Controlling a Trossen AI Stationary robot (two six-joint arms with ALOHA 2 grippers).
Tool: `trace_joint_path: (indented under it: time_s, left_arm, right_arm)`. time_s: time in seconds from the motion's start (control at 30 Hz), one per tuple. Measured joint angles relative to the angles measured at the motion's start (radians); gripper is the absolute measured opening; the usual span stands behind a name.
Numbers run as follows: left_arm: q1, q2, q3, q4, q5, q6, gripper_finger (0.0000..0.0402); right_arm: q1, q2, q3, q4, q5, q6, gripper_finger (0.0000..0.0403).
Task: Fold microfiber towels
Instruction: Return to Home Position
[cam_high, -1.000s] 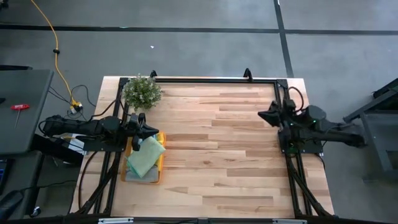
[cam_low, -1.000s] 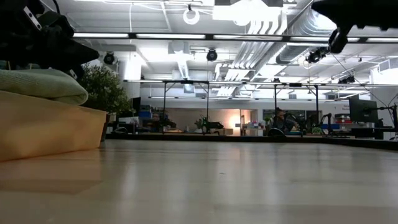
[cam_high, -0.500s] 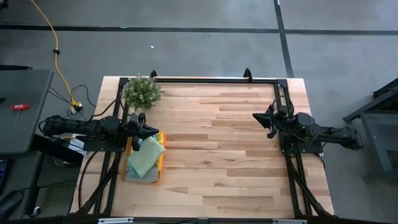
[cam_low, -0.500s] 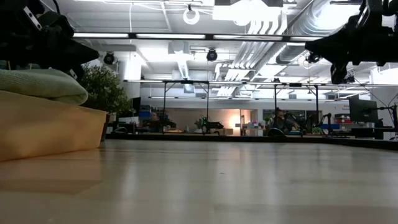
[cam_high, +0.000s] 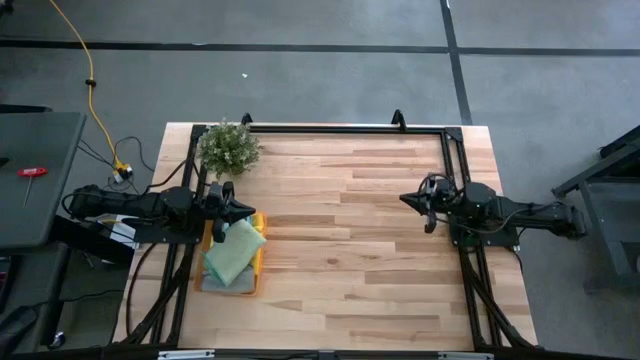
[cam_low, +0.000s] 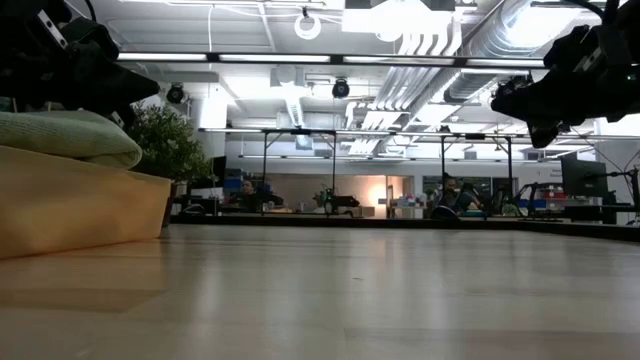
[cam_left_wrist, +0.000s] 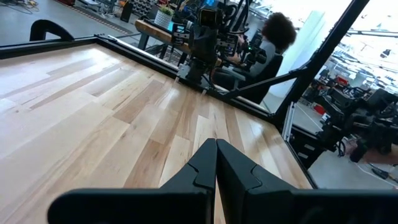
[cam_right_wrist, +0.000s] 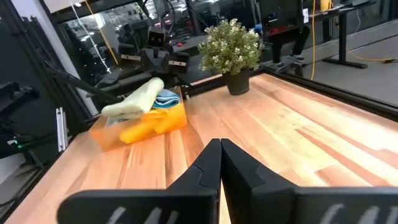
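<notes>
Seemingly near done: folded towels (cam_high: 234, 250), green on top and blue beneath, sit stacked in the orange tray (cam_high: 259, 263) at the bench's (cam_high: 350, 280) left edge. No unfolded towel shows. Left hand (cam_high: 243, 211) hovers over the tray, fingers pressed together, empty. Right hand (cam_high: 408, 200) opposite, likewise closed, holding nothing.

Grippers: 2, left gripper (cam_left_wrist: 216, 143) & right gripper (cam_right_wrist: 220, 143). Towels seen: 2 for sure, green towel (cam_right_wrist: 132, 99) atop blue towel (cam_right_wrist: 166, 98), right by left fingers (cam_left_wrist: 199, 171); more under, can't count. Orange tray (cam_right_wrist: 149, 127): 1. Plant (cam_right_wrist: 231, 46): 1, well apart from right fingers (cam_right_wrist: 202, 171). Table (cam_high: 380, 250): 1.
</notes>
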Motion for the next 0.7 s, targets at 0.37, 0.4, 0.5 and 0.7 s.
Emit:
trace_joint_path:
  time_s: [0.37, 0.4, 0.5, 0.7]
  left_arm:
    - [0.0, 0.0, 0.0, 0.0, 0.0, 0.0, 0.0]
    - [0.0, 0.0, 0.0, 0.0, 0.0, 0.0, 0.0]
    - [0.0, 0.0, 0.0, 0.0, 0.0, 0.0, 0.0001]
    - [0.0, 0.0, 0.0, 0.0, 0.0, 0.0, 0.0001]
  right_arm:
    - [0.0, 0.0, 0.001, -0.003, 0.0, 0.016, 0.0]
    - [0.0, 0.0, 0.001, -0.003, 0.0, 0.016, 0.0]
    - [0.0, 0.0, 0.001, -0.004, 0.0, 0.017, 0.0]
    - [0.0, 0.0, 0.001, -0.004, 0.0, 0.016, 0.0]
